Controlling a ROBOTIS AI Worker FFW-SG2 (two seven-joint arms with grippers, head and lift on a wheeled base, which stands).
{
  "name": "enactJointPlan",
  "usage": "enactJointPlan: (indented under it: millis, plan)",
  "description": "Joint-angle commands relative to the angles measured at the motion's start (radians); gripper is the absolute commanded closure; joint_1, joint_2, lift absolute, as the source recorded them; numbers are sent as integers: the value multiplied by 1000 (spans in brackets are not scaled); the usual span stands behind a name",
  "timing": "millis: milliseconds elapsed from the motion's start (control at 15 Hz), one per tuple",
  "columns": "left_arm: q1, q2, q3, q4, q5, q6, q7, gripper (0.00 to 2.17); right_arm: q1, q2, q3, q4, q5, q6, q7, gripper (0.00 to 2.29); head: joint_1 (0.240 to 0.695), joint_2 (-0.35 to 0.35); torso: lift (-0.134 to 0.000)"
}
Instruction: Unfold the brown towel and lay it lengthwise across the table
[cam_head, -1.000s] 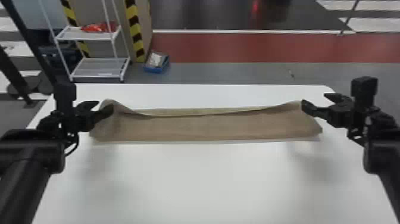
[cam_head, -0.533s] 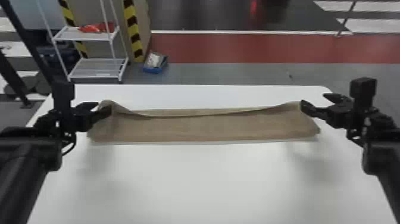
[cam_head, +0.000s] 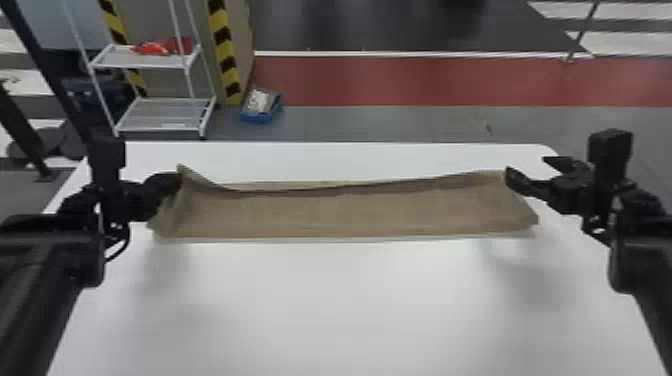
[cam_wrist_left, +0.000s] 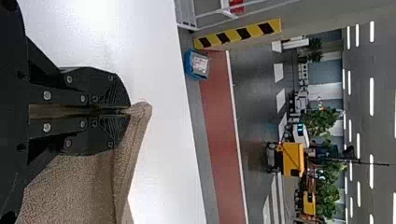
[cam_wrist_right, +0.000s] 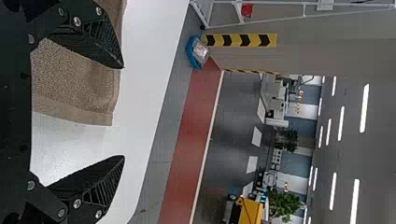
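Note:
My left gripper (cam_head: 169, 184) is at the left end of the brown towel (cam_head: 350, 212), shut on its raised far-left corner. In the left wrist view the left gripper (cam_wrist_left: 128, 110) pinches the towel (cam_wrist_left: 79, 184), a small fold of cloth showing past the fingertips. The towel lies as a long strip across the table, its far edge lifted and sagging in the middle. At the right end my right gripper (cam_head: 527, 169) stands open. In the right wrist view the right gripper (cam_wrist_right: 123, 112) has one finger over the towel's end (cam_wrist_right: 74, 79) and bare table between its fingers.
The white table (cam_head: 350, 305) extends in front of the towel, with a narrow strip behind it. Beyond its far edge stand a white rack (cam_head: 165, 112) and a blue box (cam_head: 261, 106) on the floor.
My left gripper has closed on the corner, and the towel's left end is about as raised as before. The right gripper has hardly moved and stays open.

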Motion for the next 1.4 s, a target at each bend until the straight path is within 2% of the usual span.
enactJointPlan:
  millis: [0, 200, 533, 733, 867, 1067, 1200, 1333]
  plan:
    - [19, -1, 5, -27, 5, 0, -1, 1541, -1, -1, 1, 2, 2, 0, -5, 221, 686, -8, -121]
    - [55, -5, -2, -83, 24, 0, -1, 1541, -1, -10, 0, 26, 8, -6, -11, 221, 688, -12, -121]
    - [35, -34, -63, -85, 10, -3, 3, 1541, -1, -16, -6, 89, 6, -3, -42, 286, 695, -41, -121]
    - [35, -34, -69, -85, 4, -3, 6, 1541, 1, -16, -6, 100, 5, 25, -40, 346, 695, -65, -121]
    - [35, -34, -69, -85, -1, -3, 8, 1541, 1, -19, -6, 100, 5, 52, -23, 346, 695, -70, -121]
    - [33, -34, -71, -85, -1, -3, 10, 1541, -1, -23, -17, 100, -3, 80, 30, 478, 695, -69, -121]
    - [35, -34, -71, -85, -1, -3, 11, 1541, -1, -19, -16, 97, -6, 92, 56, 680, 695, -67, -121]
    - [35, -34, -69, -85, -1, -3, 11, 1541, 4, -19, -16, 86, -8, 95, 64, 745, 695, -62, -121]
